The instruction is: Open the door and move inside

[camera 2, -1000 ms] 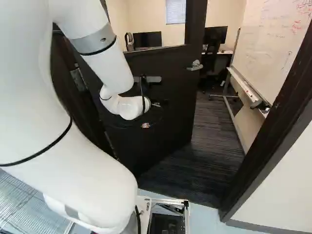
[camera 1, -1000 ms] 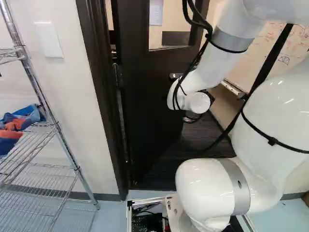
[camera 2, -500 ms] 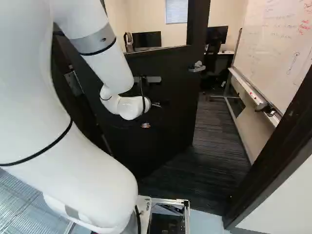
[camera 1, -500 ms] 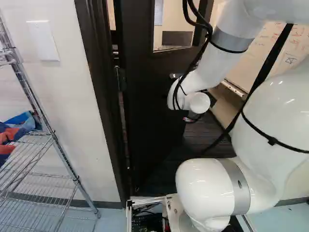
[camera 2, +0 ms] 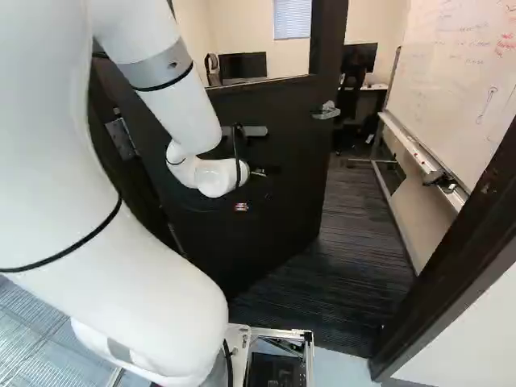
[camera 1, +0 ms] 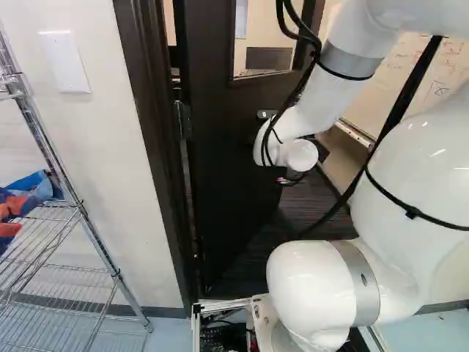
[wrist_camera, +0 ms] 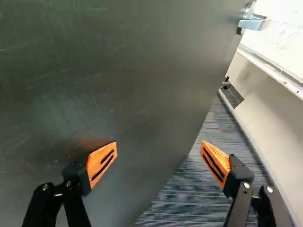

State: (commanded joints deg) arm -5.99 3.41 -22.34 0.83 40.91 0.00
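- The gripper (wrist_camera: 158, 150) has its two fingers spread wide with nothing held; one orange pad (wrist_camera: 102, 161) is close by the door's face, but I can't tell if it touches.
- The door (camera 2: 278, 185) stands partly open, hinged on the left, its free edge swung to the far side; its lever handle (camera 2: 326, 111) is well to the right of the gripper, ungripped.
- I judge the unlatching done and the step in hand to be pushing the door wider, so the base can go through.
- To the right, the gap shows carpet (camera 2: 363, 250), with a whiteboard (camera 2: 443, 81) on the far right.
- The front of the base (camera 2: 278, 332) is near the threshold, between the left frame (camera 1: 157, 161) and the right frame (camera 2: 451, 266).
- Next, it should press the door farther and roll ahead slowly; the door could swing back, or the base clip a frame.
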